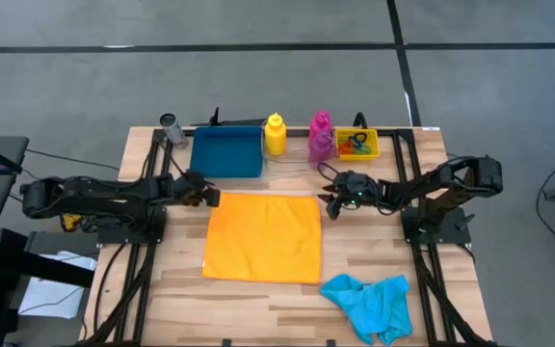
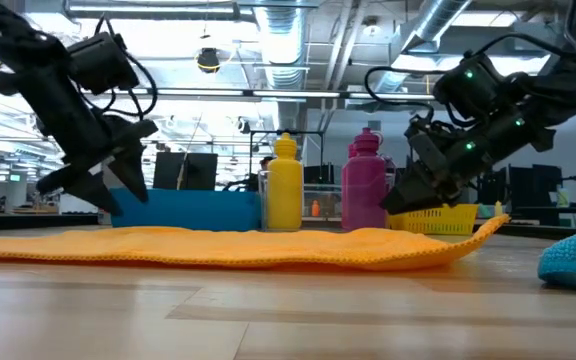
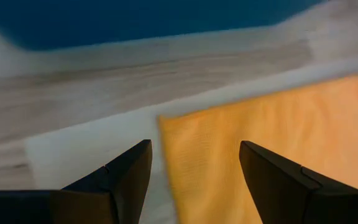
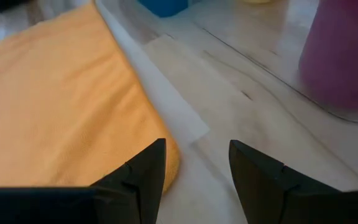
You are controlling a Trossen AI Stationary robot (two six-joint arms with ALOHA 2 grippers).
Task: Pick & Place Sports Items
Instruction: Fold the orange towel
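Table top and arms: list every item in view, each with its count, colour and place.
Flat orange cloth: one, orange, spread at the table's middle.
Crumpled cyan cloth: one, cyan, front right.
Yellow plastic bottle: one, upright at the back.
Magenta plastic bottles: two, upright beside the yellow one.
Blue rectangular tray: one, back left of the bottles.
Small yellow bin: one, back right, holding coloured elastic rings, count unclear.
Left claw: open, at the cloth's back left corner.
Right claw: open, at its back right corner.

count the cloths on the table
2: the orange cloth lies spread flat mid-table between the two arms; the cyan cloth sits crumpled near the front right corner. None looks hidden.
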